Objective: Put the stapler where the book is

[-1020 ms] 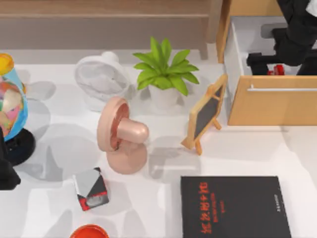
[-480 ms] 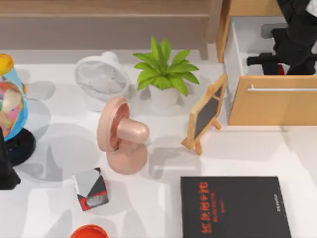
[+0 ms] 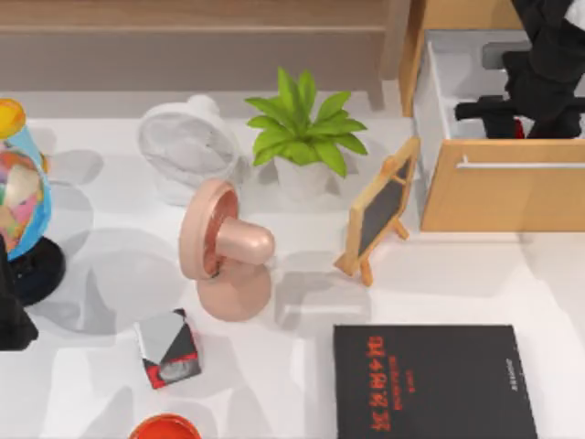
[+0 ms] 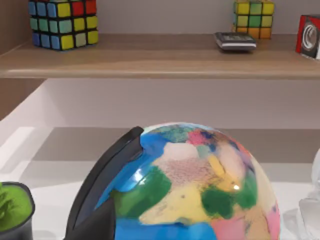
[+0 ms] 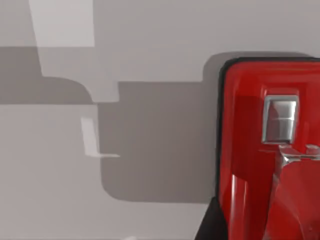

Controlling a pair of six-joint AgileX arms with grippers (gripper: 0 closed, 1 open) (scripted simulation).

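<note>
Top view: the right gripper [image 3: 519, 117] hangs inside the open wooden drawer [image 3: 501, 194] at the far right; whether its fingers are apart or together cannot be told. A red sliver of the stapler [image 3: 518, 129] shows just under it, in the drawer. The book [image 3: 431, 380] lies flat at the near right. The left arm [image 3: 11, 306] is parked at the left edge beside the globe [image 3: 20, 187].

Left wrist view: the globe, close; a shelf behind.

Right wrist view: the stapler's red body on the drawer floor.

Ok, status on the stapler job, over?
Right gripper down in the open drawer at the stapler. Left arm parked at left edge by the globe. Book bare, front right. Easel stands between.
</note>
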